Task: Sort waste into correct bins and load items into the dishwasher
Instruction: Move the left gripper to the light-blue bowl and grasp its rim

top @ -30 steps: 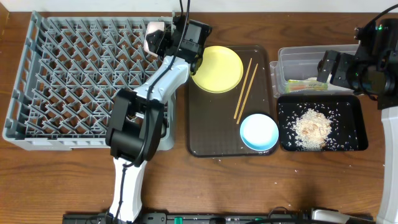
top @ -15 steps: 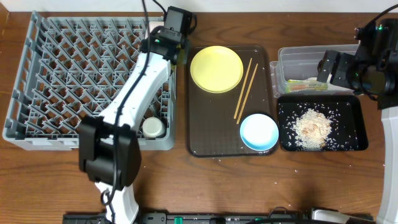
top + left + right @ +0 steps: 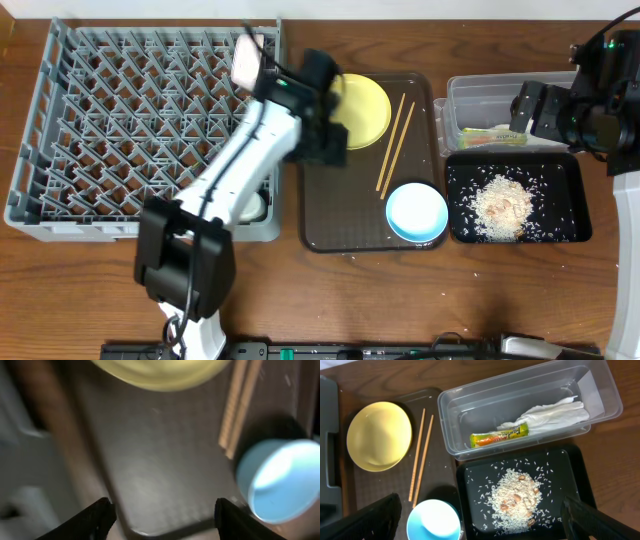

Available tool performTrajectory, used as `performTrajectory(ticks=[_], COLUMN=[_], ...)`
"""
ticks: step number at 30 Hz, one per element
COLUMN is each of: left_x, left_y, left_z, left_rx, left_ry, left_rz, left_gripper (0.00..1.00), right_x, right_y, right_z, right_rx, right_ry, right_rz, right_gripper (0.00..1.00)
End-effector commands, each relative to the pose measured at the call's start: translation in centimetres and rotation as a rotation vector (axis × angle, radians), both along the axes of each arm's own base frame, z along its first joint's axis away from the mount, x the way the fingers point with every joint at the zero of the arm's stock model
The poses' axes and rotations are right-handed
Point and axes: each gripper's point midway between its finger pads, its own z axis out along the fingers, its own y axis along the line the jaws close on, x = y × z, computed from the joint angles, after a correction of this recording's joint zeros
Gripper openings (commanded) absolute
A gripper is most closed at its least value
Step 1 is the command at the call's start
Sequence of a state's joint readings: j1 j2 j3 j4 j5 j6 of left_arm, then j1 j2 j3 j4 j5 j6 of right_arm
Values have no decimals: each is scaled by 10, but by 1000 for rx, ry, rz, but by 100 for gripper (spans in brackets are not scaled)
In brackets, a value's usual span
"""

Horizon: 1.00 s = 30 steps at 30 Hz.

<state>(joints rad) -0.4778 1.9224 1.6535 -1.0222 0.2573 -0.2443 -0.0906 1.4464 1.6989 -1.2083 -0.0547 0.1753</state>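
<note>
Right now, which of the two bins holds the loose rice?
The shallow black tray holds the rice. The clear container beside it holds only a snack wrapper and a white napkin.

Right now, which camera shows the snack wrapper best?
The right wrist view: the snack wrapper lies fully visible in the clear container. Overhead shows only a small strip; the left wrist view misses it.

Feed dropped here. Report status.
Left pincer open over brown tray. Right pincer open above clear container. Yellow plate, chopsticks, blue bowl unracked. Nothing blocking.
</note>
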Motion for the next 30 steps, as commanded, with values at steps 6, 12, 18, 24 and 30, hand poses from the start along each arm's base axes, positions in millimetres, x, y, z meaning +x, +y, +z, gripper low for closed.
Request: performTrajectory(ticks=[6,12,18,24,30], left_x=[-46,-54,-57,-70,-81], left_y=[-54,-76,-94,-109,-122], left_z=[-16,-35,-37,-49,-63], left_rx=[-29,-65,-97,-88,-80], left_ry=[61,48,18,39,53], left_rz=[-40,-1,-23,-64,-99], left_gripper=[67,67,67,67,66], right_x=[0,0,0,0,0], right_y=[-1,-2,-1,-1,-1], right_z=[0,0,0,0,0], right_rx=[-4,-4,-4,-4,-4], right_ry=[2,1,1,1,2], right_rz=[-4,-5,-4,-4,-4], right_gripper=[99,99,99,99,99])
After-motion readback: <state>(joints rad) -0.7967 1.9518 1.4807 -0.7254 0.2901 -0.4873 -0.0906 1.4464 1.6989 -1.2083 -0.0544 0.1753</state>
